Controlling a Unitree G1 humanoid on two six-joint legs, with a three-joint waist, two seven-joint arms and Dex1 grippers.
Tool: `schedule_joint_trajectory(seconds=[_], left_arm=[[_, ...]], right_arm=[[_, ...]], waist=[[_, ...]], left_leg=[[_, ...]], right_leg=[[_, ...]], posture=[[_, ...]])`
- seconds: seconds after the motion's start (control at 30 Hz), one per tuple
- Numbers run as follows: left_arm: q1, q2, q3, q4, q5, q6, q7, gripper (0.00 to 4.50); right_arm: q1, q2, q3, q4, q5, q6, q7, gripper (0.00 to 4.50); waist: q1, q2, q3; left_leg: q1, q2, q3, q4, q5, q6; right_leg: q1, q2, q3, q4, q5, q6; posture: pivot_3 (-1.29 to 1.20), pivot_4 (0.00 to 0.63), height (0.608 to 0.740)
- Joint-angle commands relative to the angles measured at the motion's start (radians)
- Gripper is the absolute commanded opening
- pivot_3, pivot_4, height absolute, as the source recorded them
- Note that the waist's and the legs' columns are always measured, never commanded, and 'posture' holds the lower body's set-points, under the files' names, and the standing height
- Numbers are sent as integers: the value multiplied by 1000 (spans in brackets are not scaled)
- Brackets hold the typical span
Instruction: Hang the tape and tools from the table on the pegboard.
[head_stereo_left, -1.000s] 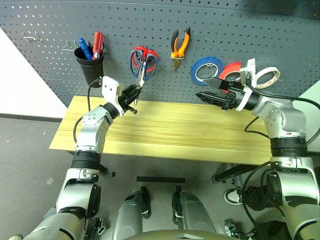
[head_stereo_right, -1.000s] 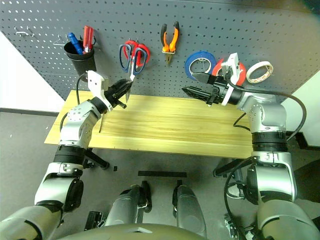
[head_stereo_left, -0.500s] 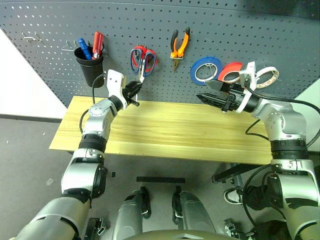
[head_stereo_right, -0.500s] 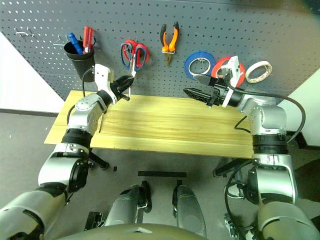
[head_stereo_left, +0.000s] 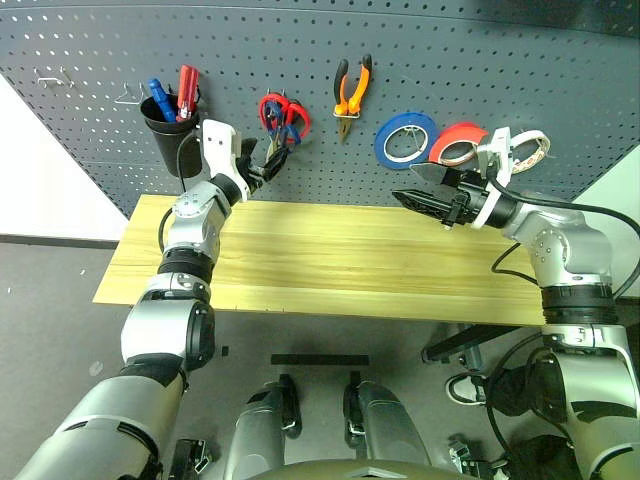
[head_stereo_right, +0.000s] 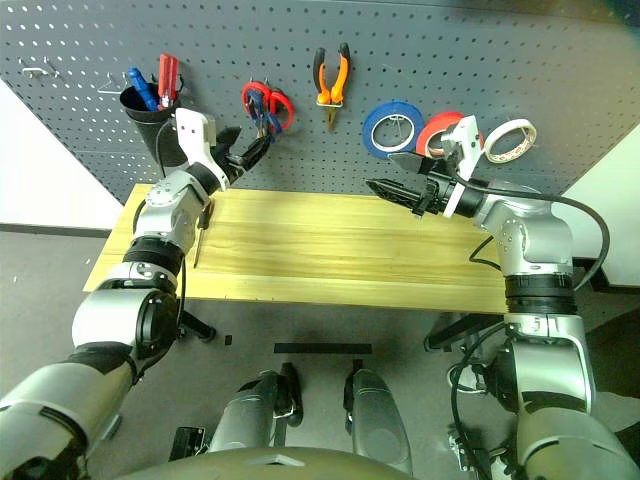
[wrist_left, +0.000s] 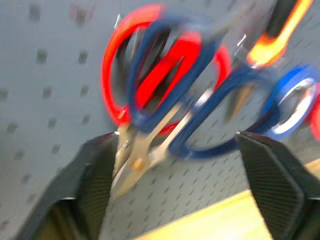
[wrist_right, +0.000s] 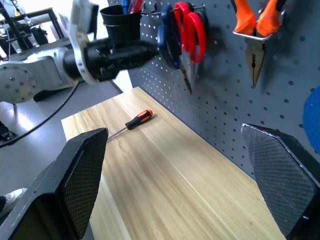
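1. Left hand (head_stereo_left: 268, 164) is up at the dark grey perforated pegboard (head_stereo_left: 470, 60), fingers spread wide. In the left wrist view the slim navy-handled scissors (wrist_left: 200, 115) sit between the fingers, touching neither that I can see, so I read them as let go and resting on the hook.
2. Those scissors overlap the red-handled scissors (head_stereo_left: 275, 108) on the same hook; the wrist picture is smeared, so I can't confirm how securely the loop sits.
3. Right hand (head_stereo_left: 425, 195) hovers over the bench, fingers wide, holding nothing.
4. Already on the board: orange-and-black pointed pliers (head_stereo_left: 349, 93), bright orange-red roll of tape (head_stereo_left: 458, 145), blue roll of tape (head_stereo_left: 404, 139), pale roll (head_stereo_left: 527, 149). Black cup (head_stereo_left: 168, 130) holds the blue and red screwdrivers.
5. Remaining on the light yellowish plank bench (head_stereo_left: 350, 270): the small orange-and-black handled screwdriver (wrist_right: 132, 123), lying flat near the left end, below the left arm.
6. To do this step well, I'd back the left hand straight out, keeping the fingers wide, so neither one snags a handle loop and drags the scissors off the hook.
7. Then lower to the screwdriver, and grip it by the handle.
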Motion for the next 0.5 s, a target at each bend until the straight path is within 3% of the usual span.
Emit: schedule_joint_trajectory(seconds=[0.03, 0.27, 0.5], left_arm=[[136, 27, 9, -312, -34, 93, 21, 3822], [426, 114, 44, -815, -27, 405, 213, 3822], [517, 166, 135, -924, -28, 685, 410, 3822]], right_arm=[[13, -22, -9, -70, 39, 50, 17, 4500], [1, -5, 71, -102, 37, 148, 39, 4500], [-77, 54, 214, -83, -14, 182, 39, 4500]], waist=[[0, 0, 0], [2, 1, 0], [5, 1, -2]], left_leg=[[0, 0, 0, 0, 0, 0], [1, 0, 0, -1, 0, 0], [0, 0, 1, -8, 0, -1]], right_leg=[[0, 0, 0, 0, 0, 0], [0, 0, 1, 1, 1, -2], [-1, -1, 1, -12, 13, -7]], posture=[[-135, 129, 740], [-89, 137, 740], [-20, 139, 740]])
